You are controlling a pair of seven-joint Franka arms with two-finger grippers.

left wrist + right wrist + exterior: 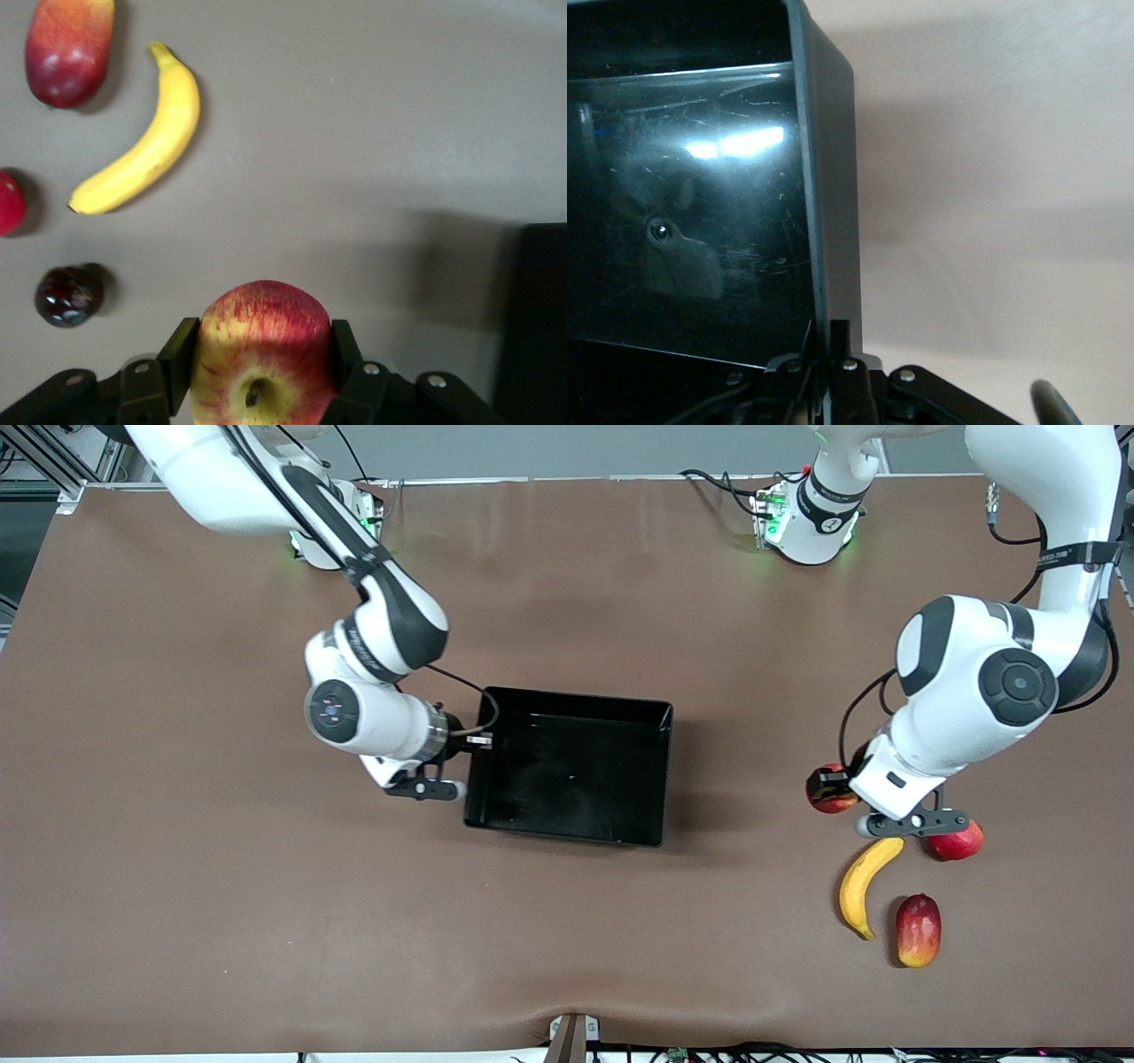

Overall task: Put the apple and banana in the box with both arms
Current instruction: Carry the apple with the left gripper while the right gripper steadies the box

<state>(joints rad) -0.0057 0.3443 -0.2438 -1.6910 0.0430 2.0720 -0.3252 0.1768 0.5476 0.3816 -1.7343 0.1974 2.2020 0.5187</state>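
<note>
Left gripper (pixel 257 372) pinches the small round red-yellow apple (pixel 260 354) far from the right arm's gripper (pixel 440 788), whose fingers clamp the glossy black rectangular box's (pixel 567 828) wall.

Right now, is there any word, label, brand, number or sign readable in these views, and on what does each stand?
None can be read.
Left arm: a black band on its upper link carries small pale lettering, too small to read.
Right arm: dark marks on the white wrist link, too small to read.
The box, the apple, the banana and the other fruits show no text or stickers.
</note>
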